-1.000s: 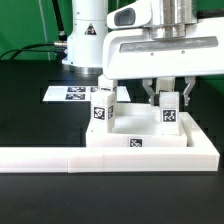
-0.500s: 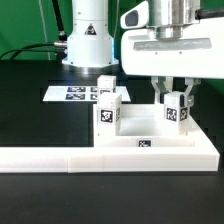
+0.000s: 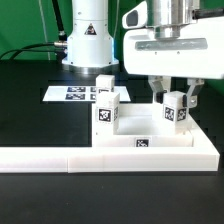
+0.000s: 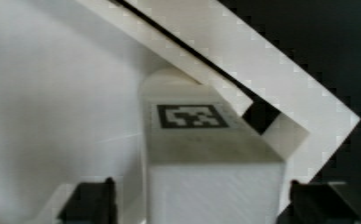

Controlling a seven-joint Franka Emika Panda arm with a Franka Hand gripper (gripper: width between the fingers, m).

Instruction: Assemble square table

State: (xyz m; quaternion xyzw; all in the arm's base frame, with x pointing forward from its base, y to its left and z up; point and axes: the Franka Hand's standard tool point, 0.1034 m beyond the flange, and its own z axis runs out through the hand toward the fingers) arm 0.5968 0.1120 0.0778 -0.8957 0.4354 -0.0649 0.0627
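The white square table slab (image 3: 120,140) lies against the barrier. Four tagged white legs stand upright on it: one at the front toward the exterior view's left (image 3: 106,113), one just behind it (image 3: 104,86), and one toward the exterior view's right (image 3: 176,108) with another behind it. My gripper (image 3: 176,102) hangs straight over that right leg with a finger on each side. In the wrist view the leg (image 4: 209,150) stands between my fingers (image 4: 97,203), with a dark gap showing on one side, so my gripper (image 4: 207,205) is open. The slab's raised rim (image 4: 248,70) runs past the leg's corner.
A long white L-shaped barrier (image 3: 50,157) runs along the front of the slab. The marker board (image 3: 68,94) lies flat behind the slab, in front of the robot's base (image 3: 88,40). Black tabletop surrounds everything.
The gripper turned the right leg where it stood upright on the slab. Its fingers have since spread apart and let go of the leg.
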